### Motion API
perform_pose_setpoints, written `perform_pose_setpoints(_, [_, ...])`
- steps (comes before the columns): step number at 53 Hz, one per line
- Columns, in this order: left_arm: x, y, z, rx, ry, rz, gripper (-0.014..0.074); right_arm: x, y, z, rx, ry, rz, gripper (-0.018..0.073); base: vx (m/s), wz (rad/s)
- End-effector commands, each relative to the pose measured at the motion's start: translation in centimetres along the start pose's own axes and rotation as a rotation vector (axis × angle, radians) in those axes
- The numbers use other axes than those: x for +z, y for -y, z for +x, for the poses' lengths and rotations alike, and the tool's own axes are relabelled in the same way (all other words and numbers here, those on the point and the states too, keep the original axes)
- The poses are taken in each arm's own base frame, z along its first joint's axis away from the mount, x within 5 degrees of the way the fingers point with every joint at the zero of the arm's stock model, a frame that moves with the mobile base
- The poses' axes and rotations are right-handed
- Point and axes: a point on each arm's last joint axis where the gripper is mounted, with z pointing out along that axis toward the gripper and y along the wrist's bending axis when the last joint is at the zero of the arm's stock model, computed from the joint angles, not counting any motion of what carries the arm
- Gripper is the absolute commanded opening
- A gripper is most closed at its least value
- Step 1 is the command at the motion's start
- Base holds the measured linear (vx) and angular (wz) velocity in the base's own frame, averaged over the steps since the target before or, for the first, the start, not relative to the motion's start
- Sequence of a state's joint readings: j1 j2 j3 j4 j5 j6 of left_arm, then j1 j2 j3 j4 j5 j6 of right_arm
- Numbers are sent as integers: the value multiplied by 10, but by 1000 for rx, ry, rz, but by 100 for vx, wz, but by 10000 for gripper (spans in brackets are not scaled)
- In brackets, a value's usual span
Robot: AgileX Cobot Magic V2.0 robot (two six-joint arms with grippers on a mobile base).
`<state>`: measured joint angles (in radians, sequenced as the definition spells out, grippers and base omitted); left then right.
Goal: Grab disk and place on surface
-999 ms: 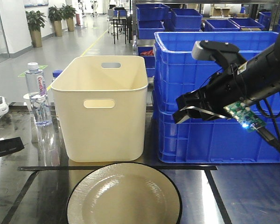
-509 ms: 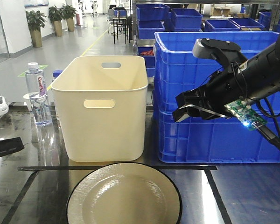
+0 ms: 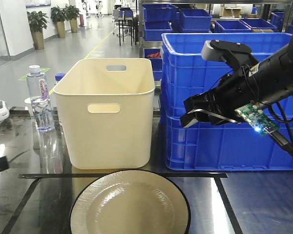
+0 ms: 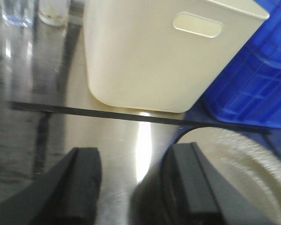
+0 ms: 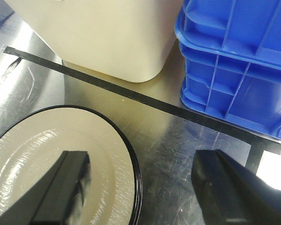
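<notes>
We are holding our right gripper (image 3: 198, 111), jaws apart and empty, above the tabletop (image 3: 256, 204) as the disk (image 3: 130, 204) is lying inside the tape lines (image 3: 122, 175) below it, left gripper (image 4: 133, 185) likewise spread off to its left.

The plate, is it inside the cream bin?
No, the plate lies flat on the tabletop in front of the cream bin, inside the black tape lines.
</notes>
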<state>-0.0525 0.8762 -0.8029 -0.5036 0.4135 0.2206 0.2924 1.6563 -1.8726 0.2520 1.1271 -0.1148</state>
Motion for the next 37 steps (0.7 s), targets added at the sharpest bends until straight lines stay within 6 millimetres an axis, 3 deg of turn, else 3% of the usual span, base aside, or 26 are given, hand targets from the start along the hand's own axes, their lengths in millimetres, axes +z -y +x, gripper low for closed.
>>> perform_pose_setpoints(1, [-23, 1, -4, 95, 202, -38, 305, -29, -6, -13, -13, 152, -4, 522, 0, 0])
perform_pose_setpoints(15, [-69, -25, 87, 159, 500, -80, -4, -29, -6, -13, -13, 152, -4, 522, 0, 0])
perform_pose_setpoints(27, [-72, -48, 167, 215, 545, -141, -9, -29, -6, -13, -13, 152, -4, 522, 0, 0])
perform_pose_setpoints(37, [-69, -53, 180, 168, 440, -182, -8, -29, -7, -12, -10, 146, -11, 522, 0, 0])
